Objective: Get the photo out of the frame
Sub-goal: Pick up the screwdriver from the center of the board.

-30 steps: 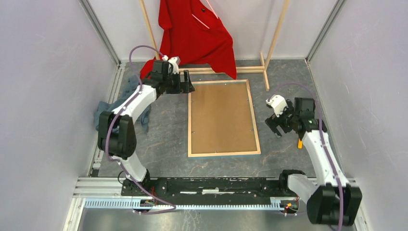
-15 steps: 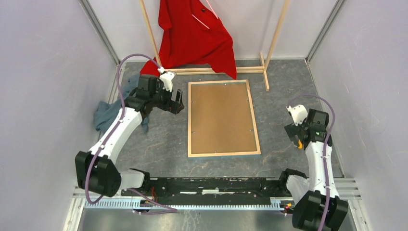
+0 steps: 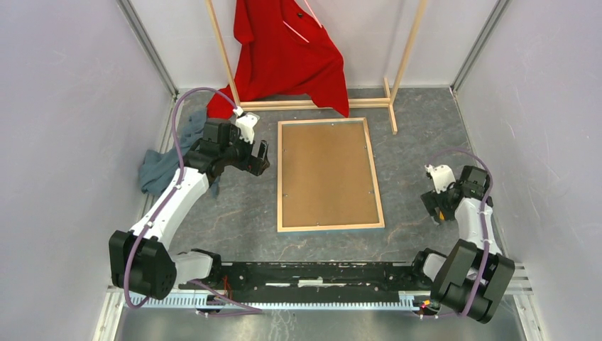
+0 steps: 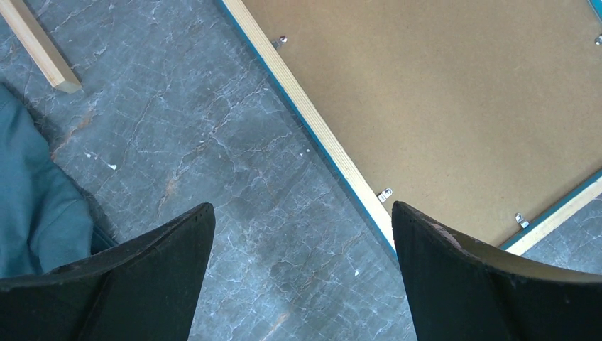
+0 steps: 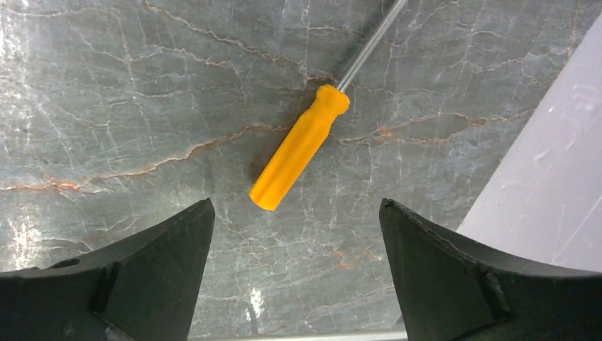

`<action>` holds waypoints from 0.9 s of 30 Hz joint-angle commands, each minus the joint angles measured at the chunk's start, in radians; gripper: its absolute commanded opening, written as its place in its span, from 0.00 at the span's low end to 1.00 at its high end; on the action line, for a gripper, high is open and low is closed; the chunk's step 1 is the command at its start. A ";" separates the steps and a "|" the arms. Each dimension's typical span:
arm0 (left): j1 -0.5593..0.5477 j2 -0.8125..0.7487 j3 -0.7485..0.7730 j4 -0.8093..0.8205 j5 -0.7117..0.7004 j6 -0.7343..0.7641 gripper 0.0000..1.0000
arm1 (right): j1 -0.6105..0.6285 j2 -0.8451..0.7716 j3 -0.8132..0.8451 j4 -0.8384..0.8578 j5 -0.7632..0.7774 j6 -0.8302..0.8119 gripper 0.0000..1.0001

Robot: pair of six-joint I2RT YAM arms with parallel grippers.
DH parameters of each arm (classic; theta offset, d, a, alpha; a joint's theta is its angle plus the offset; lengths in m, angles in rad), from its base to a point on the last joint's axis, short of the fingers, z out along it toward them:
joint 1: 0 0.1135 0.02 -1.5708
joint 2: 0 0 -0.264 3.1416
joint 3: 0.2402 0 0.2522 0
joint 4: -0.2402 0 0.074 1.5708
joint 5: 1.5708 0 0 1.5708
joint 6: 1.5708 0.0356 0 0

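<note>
Table point(image 3: 241, 213): grey marbled top, walled on three sides.

One frame point(image 3: 279, 185), lying flat at the table's middle, back side up. Pale wood rails on all four sides, with a thin blue edge showing along the near rail. One brown backing board point(image 3: 326, 174) fills it. The photo is hidden; only the board side shows.

Left wrist view: the frame point(image 4: 312, 121) runs diagonally across the upper right. Four small metal clips point(image 4: 385, 193) counted on the rails in this view, their tabs reaching toward the board point(image 4: 454, 106).

Two arms. Left gripper point(image 3: 259, 158) hangs over bare table just beside the frame's left rail, near its far end, touching nothing. Its fingers point(image 4: 142, 277) are spread wide, with nothing between them.

Right gripper point(image 3: 433, 202) is well apart from the frame, near the right wall. Fingers spread wide there too, pinching nothing. Directly below it lies one screwdriver point(image 5: 298, 149), with an orange handle and a bare metal shaft pointing up and right in the right wrist view. It lies flat on the table between the two fingertips point(image 5: 163, 249), which do not touch it.

One red garment point(image 3: 287, 50) hangs on one wooden rack point(image 3: 405, 53) at the far edge. One blue-grey cloth point(image 3: 167, 160) is bunched on the table behind the left arm.
</note>
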 commanded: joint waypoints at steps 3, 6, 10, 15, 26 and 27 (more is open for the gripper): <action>-0.002 -0.015 -0.006 0.052 -0.002 0.034 1.00 | -0.030 0.065 -0.018 0.080 -0.053 -0.021 0.89; -0.002 -0.020 -0.008 0.056 -0.009 0.034 1.00 | -0.051 0.099 -0.024 0.095 -0.066 -0.032 0.85; 0.000 -0.022 -0.012 0.059 -0.005 0.031 1.00 | -0.089 0.141 -0.037 0.114 -0.090 -0.053 0.82; 0.001 -0.021 -0.015 0.061 0.002 0.026 1.00 | -0.130 0.209 -0.029 0.111 -0.139 -0.084 0.67; 0.008 -0.022 -0.021 0.064 0.024 0.026 1.00 | -0.179 0.310 -0.029 0.150 -0.157 -0.102 0.47; 0.008 -0.022 -0.023 0.066 0.025 0.026 1.00 | -0.182 0.317 -0.028 0.152 -0.157 -0.104 0.43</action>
